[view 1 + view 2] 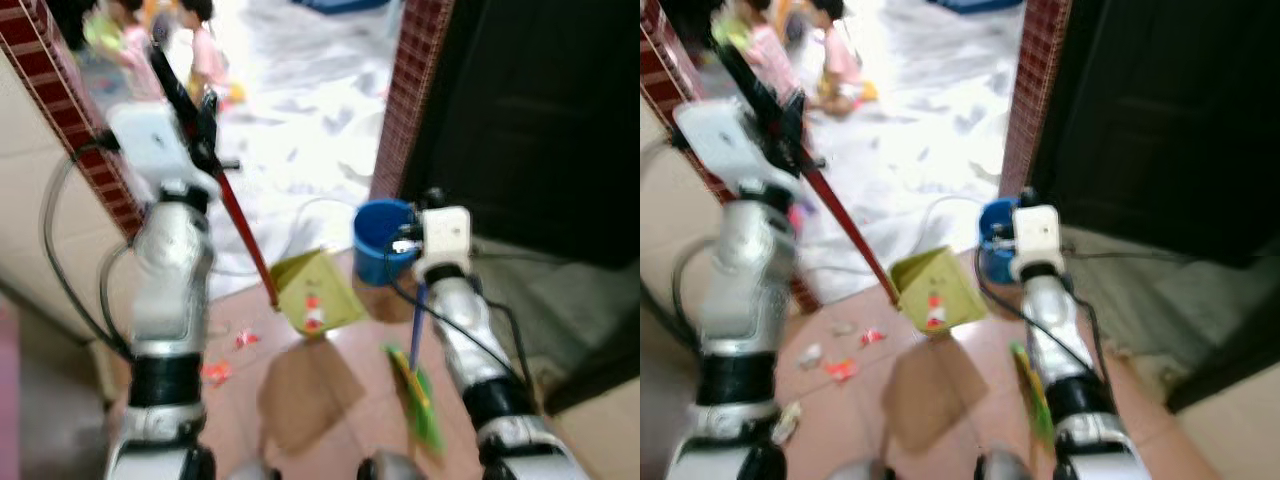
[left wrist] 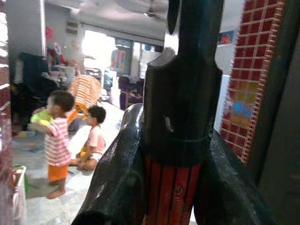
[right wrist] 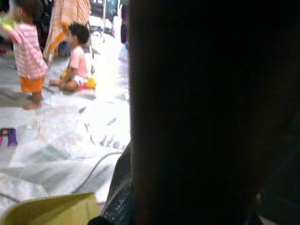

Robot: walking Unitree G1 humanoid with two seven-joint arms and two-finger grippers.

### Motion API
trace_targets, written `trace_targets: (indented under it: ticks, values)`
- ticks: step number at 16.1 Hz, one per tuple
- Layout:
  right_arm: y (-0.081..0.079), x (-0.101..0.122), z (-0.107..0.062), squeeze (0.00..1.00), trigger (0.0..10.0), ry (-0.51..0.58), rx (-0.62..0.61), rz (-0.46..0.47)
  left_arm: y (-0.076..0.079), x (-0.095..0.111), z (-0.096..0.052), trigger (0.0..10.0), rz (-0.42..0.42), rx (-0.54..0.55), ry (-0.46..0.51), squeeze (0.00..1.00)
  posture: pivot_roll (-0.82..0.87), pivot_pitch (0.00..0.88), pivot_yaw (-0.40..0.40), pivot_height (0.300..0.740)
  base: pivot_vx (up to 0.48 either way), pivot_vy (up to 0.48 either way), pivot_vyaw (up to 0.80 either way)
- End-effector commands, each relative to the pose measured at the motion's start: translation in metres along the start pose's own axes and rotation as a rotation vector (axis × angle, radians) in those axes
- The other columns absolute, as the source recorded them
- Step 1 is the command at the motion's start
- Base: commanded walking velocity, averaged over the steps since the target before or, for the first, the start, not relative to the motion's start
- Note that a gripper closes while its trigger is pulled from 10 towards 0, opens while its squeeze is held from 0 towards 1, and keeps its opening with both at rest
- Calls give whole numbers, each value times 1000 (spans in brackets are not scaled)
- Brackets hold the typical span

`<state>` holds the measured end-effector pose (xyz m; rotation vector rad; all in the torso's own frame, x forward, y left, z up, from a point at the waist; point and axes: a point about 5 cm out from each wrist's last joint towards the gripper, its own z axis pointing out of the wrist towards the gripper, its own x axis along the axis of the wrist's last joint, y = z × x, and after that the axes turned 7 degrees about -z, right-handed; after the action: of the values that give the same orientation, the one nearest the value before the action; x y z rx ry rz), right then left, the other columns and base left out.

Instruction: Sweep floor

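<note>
My left gripper is raised at the left and shut on the black-topped red handle of a yellow-green dustpan. The pan hangs above the reddish floor in the middle. In the left wrist view the black fingers press on both sides of that handle. My right gripper is lower at the right, shut on a thin blue broom handle. The green bristles touch the floor. Small red and white scraps of litter lie near my left arm. The right wrist view is mostly dark.
A blue bucket stands just behind my right gripper, beside a red-tiled pillar and a dark door. A hose curves over the white floor beyond. Two people are further in, one standing, one sitting.
</note>
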<state>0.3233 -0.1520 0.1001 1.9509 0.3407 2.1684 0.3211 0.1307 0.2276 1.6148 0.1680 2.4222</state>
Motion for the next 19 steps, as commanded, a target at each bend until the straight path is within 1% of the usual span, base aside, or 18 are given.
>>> trace_targets:
  ticks: [1, 4, 7, 8, 11, 12, 14, 19]
  values:
    - [-5, 5, 2, 0, 10000, 25, 27, -7, 4, 12, 1, 10000, -41, -14, 59, 0, 0, 0, 10, 740, 0, 0, 0]
    - [-10, 5, 2, 0, 10000, 30, 53, 16, 6, 16, 5, 10000, -48, -15, 76, 0, -1, 0, 11, 740, 0, 0, 0]
    - [-14, 6, 1, 0, 10000, 35, 82, 22, 12, 30, 14, 10000, -57, -35, 141, 0, -2, 0, 11, 740, 0, 0, 0]
    - [-16, 6, 1, 0, 10000, 36, 88, 23, 15, 32, 16, 10000, -63, -47, 151, 0, -3, 0, 13, 740, 274, 0, 0]
    - [-19, 6, 0, 0, 10000, 31, 108, 19, 24, 34, 20, 10000, -74, -84, 162, 0, -3, 0, 19, 740, 445, 0, 0]
    - [-20, 5, -1, 0, 10000, 27, 105, 25, 26, 33, 20, 10000, -76, -91, 158, 0, -3, 0, 21, 740, 480, 0, -800]
    - [-20, 4, -3, 0, 10000, 28, 108, 26, 28, 33, 21, 10000, -85, -97, 160, 0, -5, 0, 23, 740, 480, 0, -603]
    - [-25, 3, -4, 0, 10000, 22, 132, 33, 30, 42, 27, 10000, -87, -82, 205, 0, -2, 0, 24, 740, 480, 0, 0]
